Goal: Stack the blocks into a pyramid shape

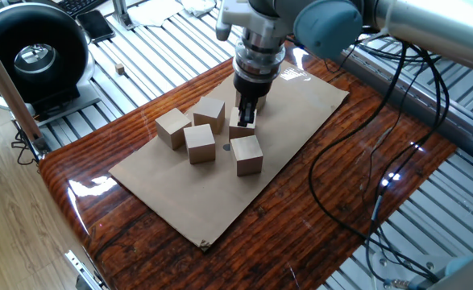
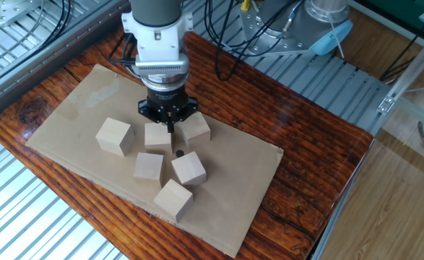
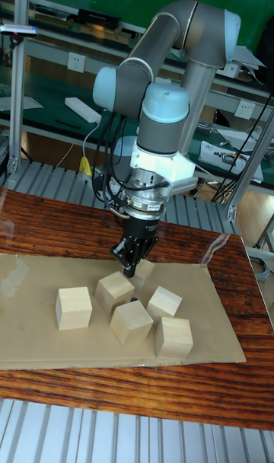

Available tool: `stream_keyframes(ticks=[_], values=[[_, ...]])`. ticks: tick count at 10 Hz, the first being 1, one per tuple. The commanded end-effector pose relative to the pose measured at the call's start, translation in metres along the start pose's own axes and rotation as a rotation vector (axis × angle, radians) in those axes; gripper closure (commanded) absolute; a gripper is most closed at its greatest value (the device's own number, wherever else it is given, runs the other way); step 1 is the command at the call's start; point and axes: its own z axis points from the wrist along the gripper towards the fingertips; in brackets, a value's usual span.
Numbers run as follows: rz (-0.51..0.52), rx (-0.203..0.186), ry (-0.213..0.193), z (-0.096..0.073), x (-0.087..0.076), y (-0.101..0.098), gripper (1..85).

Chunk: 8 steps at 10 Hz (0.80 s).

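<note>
While all six blocks lie loose and unstacked on the cardboard sheet (image 2: 81,101) that covers the wooden bench (image 2: 320,155), the claw (image 2: 170,123) stands vertical and low over the rear blocks.

Position of the blocks: in the other fixed view, five form a loose cluster, namely the left block (image 2: 114,136), the block beside the claw (image 2: 157,135), the middle block (image 2: 148,166), the right-hand middle block (image 2: 189,168) and the nearest block (image 2: 172,199). The sixth block (image 2: 194,128) sits just right of the claw and is partly hidden by it. None rests on another.

State of the claw: its fingertips are at or just above the block tops, over the gap between the block beside it and the sixth block, touching or nearly touching them. The fingers are pressed together and pinch no block.

Step in hand, as a judgement: approaching a first block; the pyramid is not begun.

Next move, as a judgement: a square grip on opposite faces of one block, then a lift clear of its neighbours to an open part of the sheet for the base row.
</note>
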Motion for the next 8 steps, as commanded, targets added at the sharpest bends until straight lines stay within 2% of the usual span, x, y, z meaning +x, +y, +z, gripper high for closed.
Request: stream_keyframes(ticks=[1,3,5,8], values=[[0.011,0.020,0.001,0.0003,0.0002,-0.0037,84.7],[0.015,0.027,0.002,0.0003,0.0007,-0.0054,84.7],[0.041,-0.006,-0.014,0.0004,-0.0036,0.0032,84.7],[0.036,0.003,-0.008,-0.0003,-0.0023,0.0009,84.7]])
